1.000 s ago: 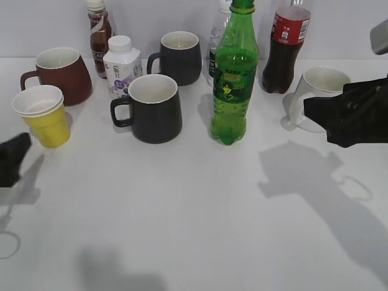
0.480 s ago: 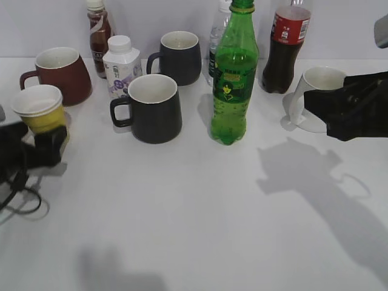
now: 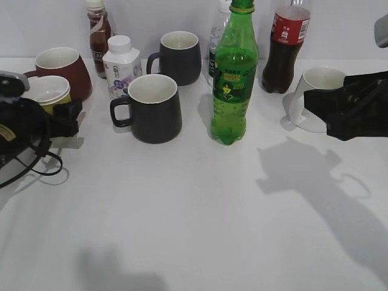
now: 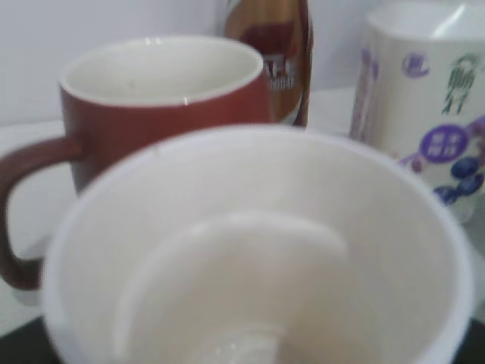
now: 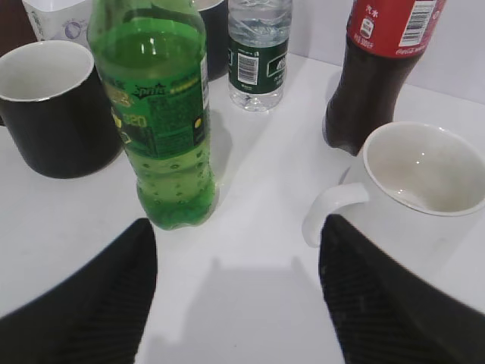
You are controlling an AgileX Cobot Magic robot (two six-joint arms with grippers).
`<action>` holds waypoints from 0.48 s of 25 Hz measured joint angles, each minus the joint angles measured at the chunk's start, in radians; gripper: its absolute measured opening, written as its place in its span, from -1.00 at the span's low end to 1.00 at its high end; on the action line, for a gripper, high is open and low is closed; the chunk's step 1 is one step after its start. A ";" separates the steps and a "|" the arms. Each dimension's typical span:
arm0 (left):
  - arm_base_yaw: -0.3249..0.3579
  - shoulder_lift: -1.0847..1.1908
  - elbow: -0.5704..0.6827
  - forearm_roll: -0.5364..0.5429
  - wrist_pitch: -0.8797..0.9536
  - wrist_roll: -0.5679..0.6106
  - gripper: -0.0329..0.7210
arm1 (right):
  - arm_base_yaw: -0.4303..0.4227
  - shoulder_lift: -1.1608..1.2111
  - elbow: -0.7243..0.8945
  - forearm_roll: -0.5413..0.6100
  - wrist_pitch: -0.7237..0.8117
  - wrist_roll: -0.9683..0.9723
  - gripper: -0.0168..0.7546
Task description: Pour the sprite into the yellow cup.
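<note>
Looking across the white bench (image 3: 200,218) in the exterior view, we noted the tall translucent green plastic sprite bottle (image 3: 233,76) standing upright and capped near the middle, untouched by either arm. Just left of it stood a black ceramic mug (image 3: 151,109) with its handle to the left, and a second dark mug (image 3: 179,56) sat behind that one. A clear water bottle with a dark green label (image 5: 258,49) stood behind the sprite, and a dark cola bottle with a red label (image 3: 286,48) stood to its right.

We recorded the left end effector (image 3: 57,118) at the far left of the bench, pressed up against the small yellow paper cup with a white rim (image 3: 50,92). Its fingers were not visible in the left wrist view, and in the exterior view the black body hid them, so we could not tell whether it was spread or clamped on the cup. In that wrist view the cup's white inside (image 4: 258,258) filled the lower frame, with the brown-red handled mug (image 4: 144,106) just behind it and a white carton-style bottle with purple print (image 4: 424,98) to the right.

We saw the right end effector (image 5: 239,292) with its two dark fingers (image 5: 98,296) spread wide apart and holding nothing. It hovered on the right side, with the sprite ahead of the left finger and a white ceramic mug (image 5: 413,197) ahead of the right one.
</note>
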 joint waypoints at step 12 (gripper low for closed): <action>0.000 0.053 -0.018 -0.003 -0.090 0.001 -0.06 | 0.000 0.000 0.000 0.000 -0.017 0.000 0.28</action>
